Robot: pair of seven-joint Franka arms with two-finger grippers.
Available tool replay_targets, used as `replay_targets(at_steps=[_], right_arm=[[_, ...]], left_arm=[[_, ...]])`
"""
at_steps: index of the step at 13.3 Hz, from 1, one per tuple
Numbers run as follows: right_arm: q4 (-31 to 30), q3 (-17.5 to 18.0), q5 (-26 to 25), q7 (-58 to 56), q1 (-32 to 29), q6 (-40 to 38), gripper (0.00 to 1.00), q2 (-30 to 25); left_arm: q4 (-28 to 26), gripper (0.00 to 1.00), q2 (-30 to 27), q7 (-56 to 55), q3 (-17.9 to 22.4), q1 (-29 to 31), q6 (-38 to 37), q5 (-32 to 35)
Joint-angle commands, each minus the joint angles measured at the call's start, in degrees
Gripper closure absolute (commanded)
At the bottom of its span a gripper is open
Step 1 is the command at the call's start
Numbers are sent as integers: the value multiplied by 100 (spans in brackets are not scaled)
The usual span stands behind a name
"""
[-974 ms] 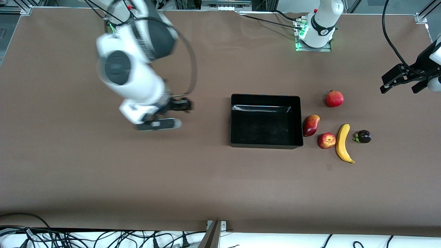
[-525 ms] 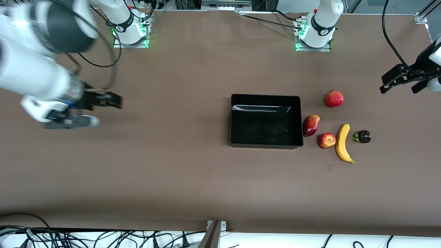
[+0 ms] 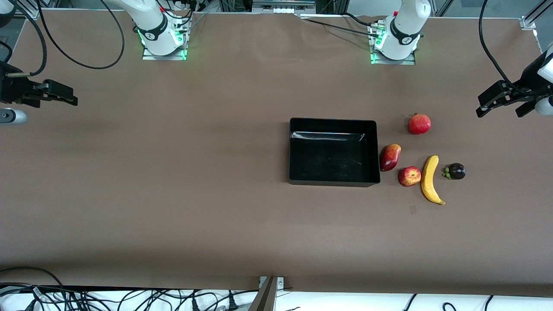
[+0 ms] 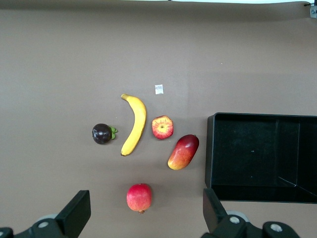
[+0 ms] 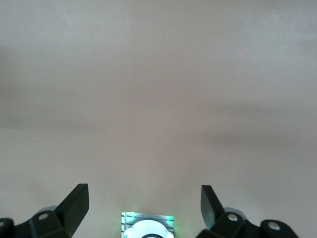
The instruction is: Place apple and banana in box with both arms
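Observation:
The apple (image 3: 409,176) lies between the banana (image 3: 429,179) and the black box (image 3: 332,121), close to the banana and clear of the box. All three also show in the left wrist view: apple (image 4: 162,127), banana (image 4: 134,124), box (image 4: 210,148). The box is empty. My left gripper (image 3: 499,113) is open and empty, up in the air at the left arm's end of the table; in its wrist view (image 4: 146,193) the fruits lie well below it. My right gripper (image 3: 65,96) is open and empty at the right arm's end (image 5: 143,191), over bare table.
A red-yellow mango (image 3: 389,157) rests near the box wall. A pomegranate (image 3: 419,124) lies farther from the front camera than the apple. A dark mangosteen (image 3: 456,171) sits beside the banana. A small white tag (image 3: 413,210) lies near the banana's tip. The right arm's base (image 5: 147,225) glows green.
My right arm has swung from the middle of the table out to its own end, gripper still open. The left arm and all fruits have not moved.

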Motion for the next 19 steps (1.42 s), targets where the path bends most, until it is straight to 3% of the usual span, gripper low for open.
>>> replay_targets(at_steps=[1,3,4,7,13,19], right_arm=[[-735,1441,-294,72,-1155,513,0,-448],[-1410,2319,-584,63,-2033,1022,0,-860],[-1684,2568,-593,72,-2325,1224,0,-1037],[-1617,3131,-541,37,-3081,1262,0,-1065],[-967,3071,-593,54,-3092,815,0,-933],[-966,3071,-663,63,-3084,655,0,-942]], left_arm=[[10,0,-12,36,24,-7,-51,-149],[10,0,-12,36,24,-7,-51,-149],[10,0,-12,36,24,-7,-51,-149],[10,0,-12,36,24,-7,-51,-149],[10,0,-12,36,24,-7,-51,-149],[1,0,85,98,24,-7,-51,-140]])
